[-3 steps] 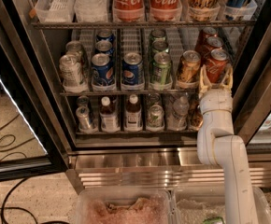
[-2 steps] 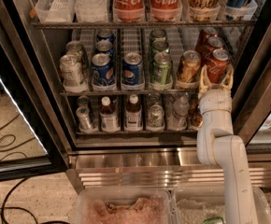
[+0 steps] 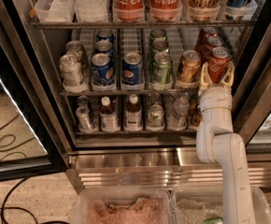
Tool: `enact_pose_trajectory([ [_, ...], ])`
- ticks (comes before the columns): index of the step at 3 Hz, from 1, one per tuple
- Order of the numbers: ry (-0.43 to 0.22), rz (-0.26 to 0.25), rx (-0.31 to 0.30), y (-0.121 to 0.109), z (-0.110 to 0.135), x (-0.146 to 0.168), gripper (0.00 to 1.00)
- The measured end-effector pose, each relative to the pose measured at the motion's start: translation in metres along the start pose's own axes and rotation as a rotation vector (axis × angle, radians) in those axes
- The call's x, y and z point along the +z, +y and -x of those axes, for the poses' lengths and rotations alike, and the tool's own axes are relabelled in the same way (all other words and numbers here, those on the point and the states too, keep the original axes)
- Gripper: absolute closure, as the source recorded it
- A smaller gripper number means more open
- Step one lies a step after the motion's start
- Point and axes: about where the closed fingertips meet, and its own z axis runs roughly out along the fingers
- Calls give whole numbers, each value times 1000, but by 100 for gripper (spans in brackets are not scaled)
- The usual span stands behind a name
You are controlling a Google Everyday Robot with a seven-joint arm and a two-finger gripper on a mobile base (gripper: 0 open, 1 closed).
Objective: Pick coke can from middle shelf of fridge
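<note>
1. Steel-based fridge (image 3: 140, 171) with the wire rack halfway up, which is the table (image 3: 126, 92) here. It's packed with lanes of upright cans.
2. Left edge of the table: silver cans (image 3: 71, 71), with the front one right at the front rail.
3. Next lanes over are two rows of blue cans (image 3: 103, 69), then a row of green cans (image 3: 161, 68) around the middle.
4. Right of the green ones, a gold-orange can (image 3: 189, 66) stands at the front edge.
5. Front right corner of the table: the coke can (image 3: 218, 59), upright, red with a silver top. It's first in its lane, with more red cans lined up behind it, and it's just beside the gold-orange one.
6. The pincer (image 3: 216, 78) is right up against the lower part of that coke can, on top of the white arm (image 3: 219, 143) that rises from the bottom right. Honestly can't tell whether it's spread or pinching the can.
7. Off the table: the rack above holds big red cans (image 3: 128, 1), the rack below has small bottles (image 3: 109, 118), and clear bins (image 3: 121, 204) sit along the bottom.
</note>
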Motion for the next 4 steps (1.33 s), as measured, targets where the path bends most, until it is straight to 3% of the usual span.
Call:
enact_pose_trajectory([
  [2, -12, -14, 14, -3, 5, 3, 100],
  [3, -12, -14, 14, -3, 5, 3, 86],
  [4, -12, -14, 14, -3, 5, 3, 78],
])
